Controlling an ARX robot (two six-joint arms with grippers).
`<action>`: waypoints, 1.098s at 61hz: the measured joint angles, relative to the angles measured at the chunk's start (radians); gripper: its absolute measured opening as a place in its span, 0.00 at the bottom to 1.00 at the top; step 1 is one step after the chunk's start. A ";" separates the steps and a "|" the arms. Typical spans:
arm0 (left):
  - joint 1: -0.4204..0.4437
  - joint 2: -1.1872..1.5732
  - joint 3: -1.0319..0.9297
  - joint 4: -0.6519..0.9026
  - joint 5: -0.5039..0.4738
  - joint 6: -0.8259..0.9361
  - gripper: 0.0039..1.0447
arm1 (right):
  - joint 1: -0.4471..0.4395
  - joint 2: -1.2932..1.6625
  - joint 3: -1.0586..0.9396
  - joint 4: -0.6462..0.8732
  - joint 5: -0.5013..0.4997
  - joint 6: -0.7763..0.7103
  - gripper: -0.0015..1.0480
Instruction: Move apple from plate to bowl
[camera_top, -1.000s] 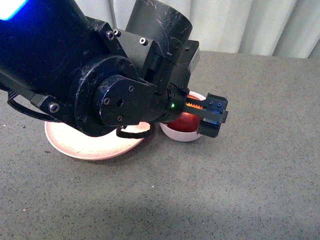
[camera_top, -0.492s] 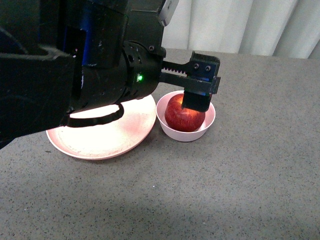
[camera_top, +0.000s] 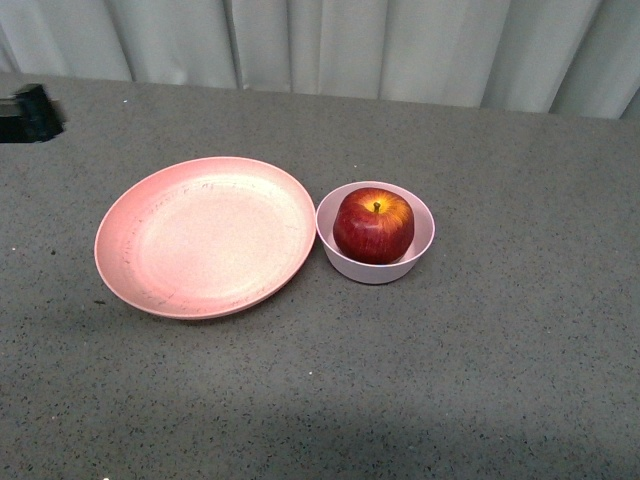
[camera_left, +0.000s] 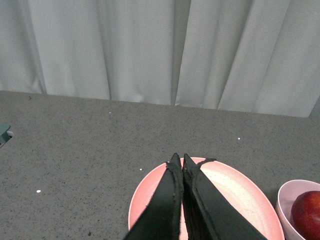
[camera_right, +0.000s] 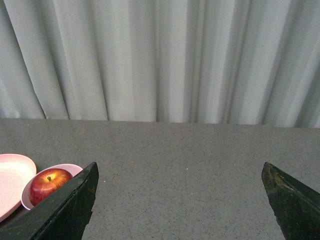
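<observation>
The dark-red apple (camera_top: 374, 225) with a yellow patch at its stem sits inside the small pale-pink bowl (camera_top: 420, 252). The wide salmon-pink plate (camera_top: 200, 240) lies empty just left of the bowl, almost touching it. Only my left gripper's tip shows in the front view. In the left wrist view my left gripper (camera_left: 179, 160) is shut and empty, over the plate (camera_left: 235, 192), with the bowl (camera_left: 286, 200) and apple (camera_left: 307, 215) at the edge. In the right wrist view my right gripper (camera_right: 180, 175) is wide open and empty, away from the apple (camera_right: 49, 185), bowl (camera_right: 27, 199) and plate (camera_right: 12, 175).
A grey speckled table (camera_top: 500, 350) carries everything. White curtains (camera_top: 350, 45) hang along its far edge. The dark tip of my left gripper shows at the far left edge of the front view.
The arm that stood over the bowl has pulled back to the left edge of the front view. The apple stays in the bowl, and the plate is now fully in sight.
</observation>
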 joint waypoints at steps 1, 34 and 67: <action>0.008 -0.020 -0.011 -0.008 0.013 0.002 0.03 | 0.000 0.000 0.000 0.000 0.000 0.000 0.91; 0.179 -0.593 -0.156 -0.428 0.183 0.002 0.03 | 0.000 0.000 0.000 0.000 0.000 0.000 0.91; 0.290 -0.974 -0.173 -0.768 0.290 0.003 0.03 | 0.000 0.000 0.000 0.000 0.000 0.000 0.91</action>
